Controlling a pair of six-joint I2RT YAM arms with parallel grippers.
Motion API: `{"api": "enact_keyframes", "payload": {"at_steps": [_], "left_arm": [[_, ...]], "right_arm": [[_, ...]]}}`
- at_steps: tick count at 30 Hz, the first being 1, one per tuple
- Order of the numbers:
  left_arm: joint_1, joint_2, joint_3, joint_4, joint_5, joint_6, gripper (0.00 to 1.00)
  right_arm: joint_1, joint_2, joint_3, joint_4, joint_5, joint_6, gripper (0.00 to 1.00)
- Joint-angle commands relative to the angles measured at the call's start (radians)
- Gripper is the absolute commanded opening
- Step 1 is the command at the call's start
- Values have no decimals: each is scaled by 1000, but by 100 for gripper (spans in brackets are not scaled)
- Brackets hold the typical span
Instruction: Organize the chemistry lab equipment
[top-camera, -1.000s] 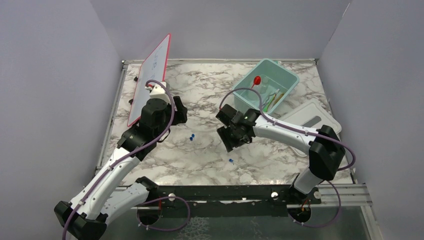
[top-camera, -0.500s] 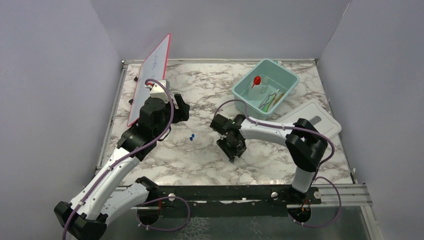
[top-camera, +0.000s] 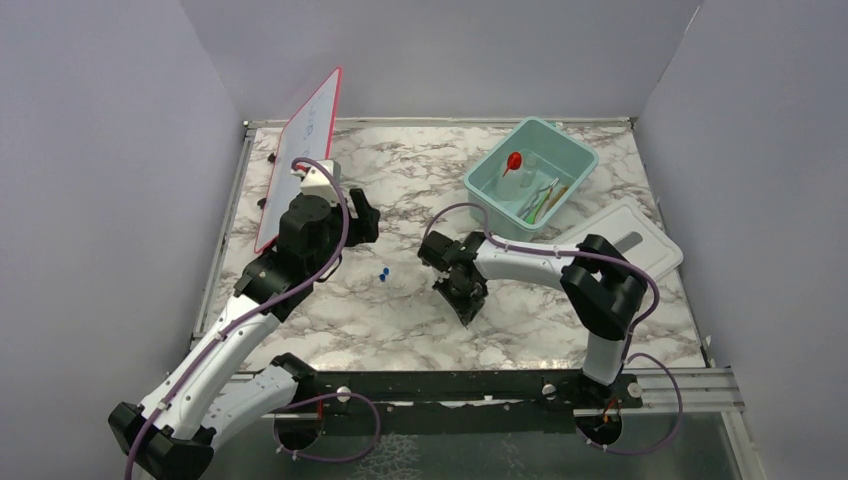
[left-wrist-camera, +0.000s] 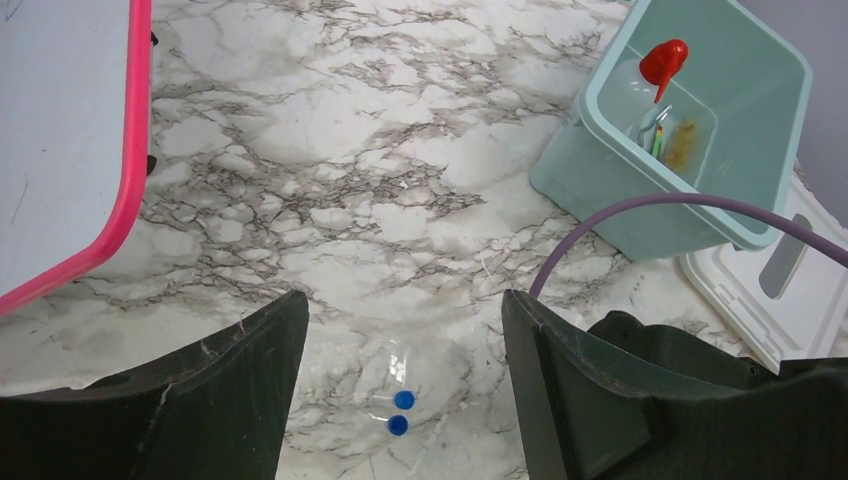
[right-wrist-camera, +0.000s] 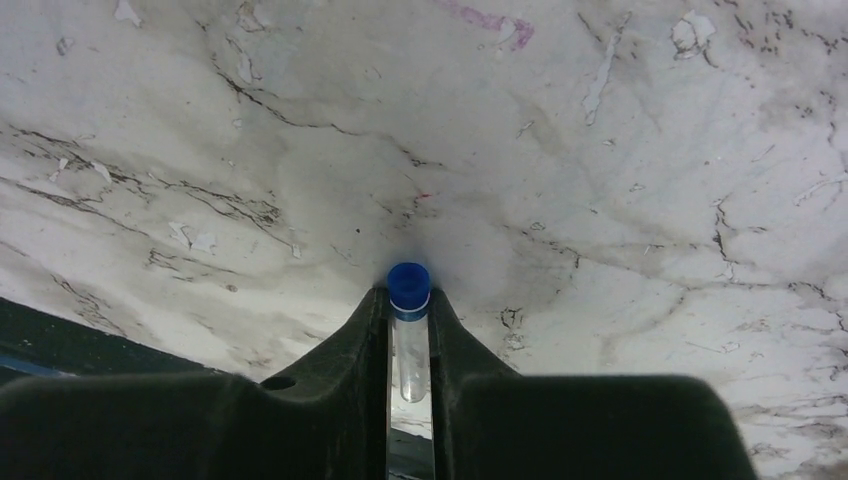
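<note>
In the right wrist view my right gripper (right-wrist-camera: 409, 297) is shut on a clear blue-capped tube (right-wrist-camera: 410, 345), its cap poking out past the fingertips just above the marble. From above, that gripper (top-camera: 468, 306) points down at the table's middle front. My left gripper (left-wrist-camera: 402, 300) hangs open high up behind two more blue-capped tubes (left-wrist-camera: 401, 411) lying side by side on the marble (top-camera: 384, 273), touching neither. A clear bottle with a red spout top and thin green and orange tools (top-camera: 545, 200) lie in the teal tub (top-camera: 575, 150).
The tub's white lid (top-camera: 625, 232) lies flat to the right of my right arm. A pink-edged whiteboard (top-camera: 305, 150) leans at the back left, close to my left arm. Grey walls enclose the table on three sides.
My right gripper swung down and toward the front onto the lone tube, then closed on it. My left gripper barely moved and stayed open.
</note>
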Motion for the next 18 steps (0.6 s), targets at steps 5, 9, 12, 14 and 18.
{"api": "enact_keyframes", "payload": {"at_steps": [5,9,12,14,18], "left_arm": [[6,-1,-11,74,162,-1,88],[6,2,-40,161,312,3,98],[7,-5,-83,246,427,4,97],[6,-16,-114,313,492,9,93],[6,-21,-161,437,604,8,87]], "right_arm": [[6,-110,1,176,202,100,12],[6,-304,-22,361,255,141,12],[6,-446,-75,549,271,157,12],[6,-515,-99,650,279,161,12],[6,-604,-126,807,267,195,14]]}}
